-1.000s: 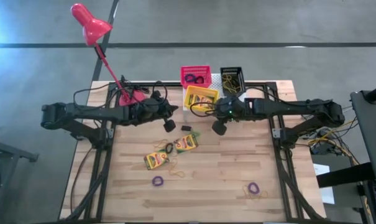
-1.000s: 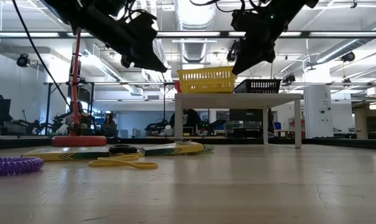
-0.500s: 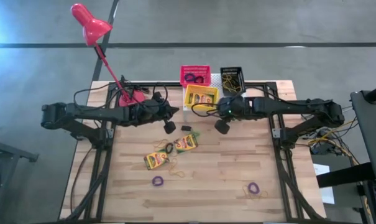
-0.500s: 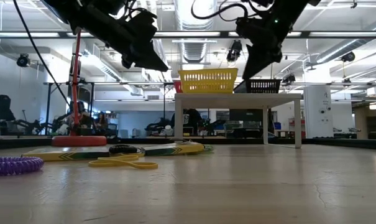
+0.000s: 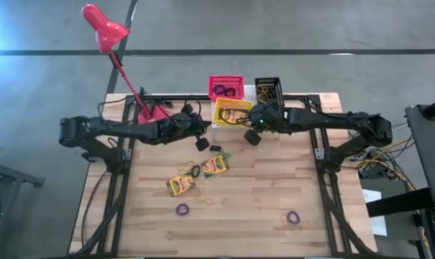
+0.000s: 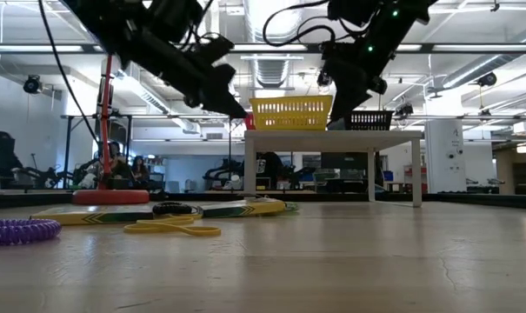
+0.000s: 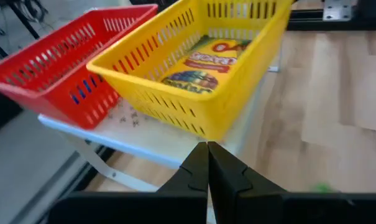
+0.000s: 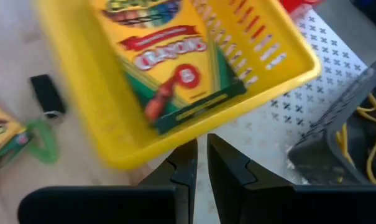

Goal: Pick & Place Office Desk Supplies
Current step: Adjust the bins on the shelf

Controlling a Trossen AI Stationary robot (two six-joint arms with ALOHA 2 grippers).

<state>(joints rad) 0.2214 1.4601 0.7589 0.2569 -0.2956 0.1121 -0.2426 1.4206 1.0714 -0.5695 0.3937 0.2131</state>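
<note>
A yellow mesh basket (image 5: 233, 111) stands on the white perforated shelf (image 8: 271, 118) and holds one crayon box (image 8: 169, 59). Behind it are the pink-red basket (image 5: 226, 88) and the black basket (image 5: 268, 91). Two more crayon boxes (image 5: 216, 165) (image 5: 180, 185) lie flat on the table, with a black loop (image 5: 196, 171), a yellow loop (image 5: 205, 198) and two purple loops (image 5: 182, 209) (image 5: 294, 216) around them. My left gripper (image 7: 207, 148) is shut and empty, hovering just off the yellow basket's near left corner. My right gripper (image 8: 202, 144) is shut and empty, raised at the basket's near right corner.
The red desk lamp (image 5: 106, 29) stands on its base at the table's far left. A small black object (image 5: 216, 148) and a green loop (image 8: 41, 140) lie near the shelf. The wooden table (image 5: 275, 187) has bare room on its right half.
My left gripper has moved right and down, closer to the yellow basket. My right gripper has moved toward the far edge and slightly left, also nearer the yellow basket. Nothing on the table has shifted.
</note>
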